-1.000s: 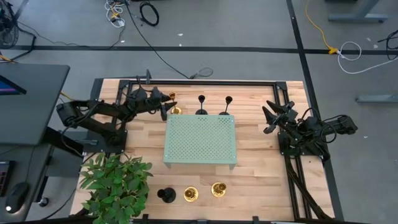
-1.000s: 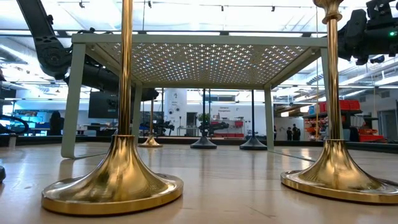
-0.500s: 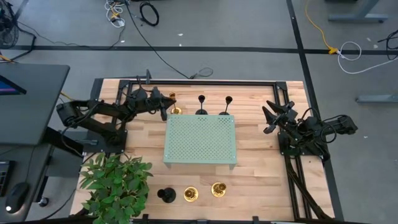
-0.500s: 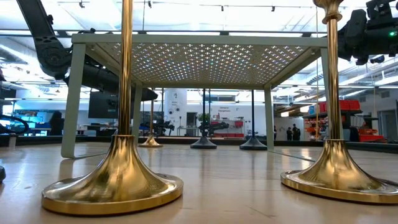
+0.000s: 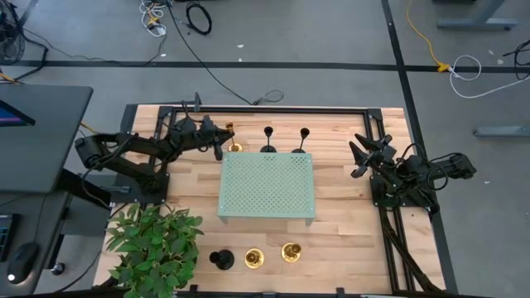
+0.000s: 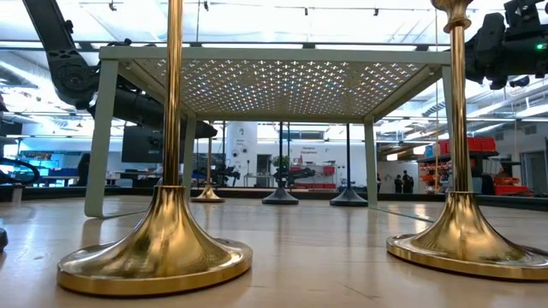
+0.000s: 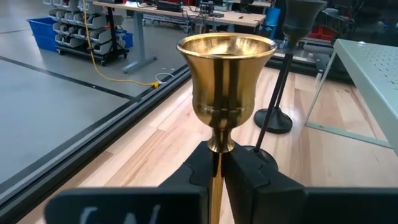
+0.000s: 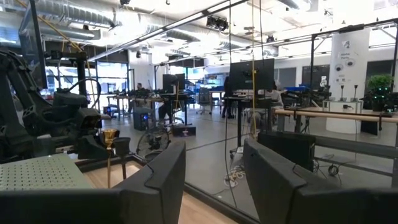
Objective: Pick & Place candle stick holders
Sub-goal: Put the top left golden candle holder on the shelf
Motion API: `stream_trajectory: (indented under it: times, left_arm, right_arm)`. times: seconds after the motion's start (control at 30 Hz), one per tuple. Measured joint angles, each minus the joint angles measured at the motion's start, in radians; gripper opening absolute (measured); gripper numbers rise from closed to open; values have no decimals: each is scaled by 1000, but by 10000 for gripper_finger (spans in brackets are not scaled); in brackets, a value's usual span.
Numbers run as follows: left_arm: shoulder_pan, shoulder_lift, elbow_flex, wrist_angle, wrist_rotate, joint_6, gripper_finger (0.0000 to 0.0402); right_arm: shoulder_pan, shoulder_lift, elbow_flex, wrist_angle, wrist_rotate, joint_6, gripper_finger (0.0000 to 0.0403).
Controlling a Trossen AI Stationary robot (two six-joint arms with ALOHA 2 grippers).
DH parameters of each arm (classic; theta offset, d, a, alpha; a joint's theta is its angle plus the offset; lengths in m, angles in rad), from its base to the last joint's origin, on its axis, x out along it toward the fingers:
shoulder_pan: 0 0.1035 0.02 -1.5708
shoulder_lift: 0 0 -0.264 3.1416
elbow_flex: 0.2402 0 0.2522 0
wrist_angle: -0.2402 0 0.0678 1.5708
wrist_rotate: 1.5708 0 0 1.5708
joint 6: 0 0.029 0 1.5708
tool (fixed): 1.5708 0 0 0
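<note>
Six candle stick holders stand around the pale green perforated tray. A gold holder and two black ones stand at its far side. One black holder and two gold ones stand at the near edge. My left gripper is shut on the far gold holder. My right gripper is open and empty at the table's right, its fingers apart in the right wrist view. My left gripper pinches the gold holder's thin stem between its two fingers, just below the cup. The fingers come level from the table's left and lie across the stem. The holder stands upright, its round base down at the table.
A potted plant stands at the near left corner. The tray stands on four legs, with room beneath it. Black frame rails run along the far, left and right edges. Bare wood lies between the tray and my right gripper.
</note>
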State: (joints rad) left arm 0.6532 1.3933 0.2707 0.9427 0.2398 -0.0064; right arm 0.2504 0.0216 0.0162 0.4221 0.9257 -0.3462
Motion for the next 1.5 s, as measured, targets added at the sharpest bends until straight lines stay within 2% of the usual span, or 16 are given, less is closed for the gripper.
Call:
stream_trajectory:
  times: [0.43,0.73,1.03,1.17,1.33,1.5]
  left_arm:
    - [1,-25,0,-29,-4,-4,19]
    - [2,-188,-1,-183,-10,-7,25]
    - [2,-352,0,-195,16,-74,19]
    - [0,-420,55,-353,44,-87,18]
    - [-11,-456,200,-619,-17,-78,16]
    - [-37,-458,344,-748,-18,-75,17]
  right_arm:
    - [0,0,0,0,0,0,162]
    - [0,0,0,0,0,0,162]
    - [0,0,0,0,0,0,162]
    - [0,0,0,0,0,0,162]
    - [0,0,0,0,0,0,162]
    - [0,0,0,0,1,0,162]
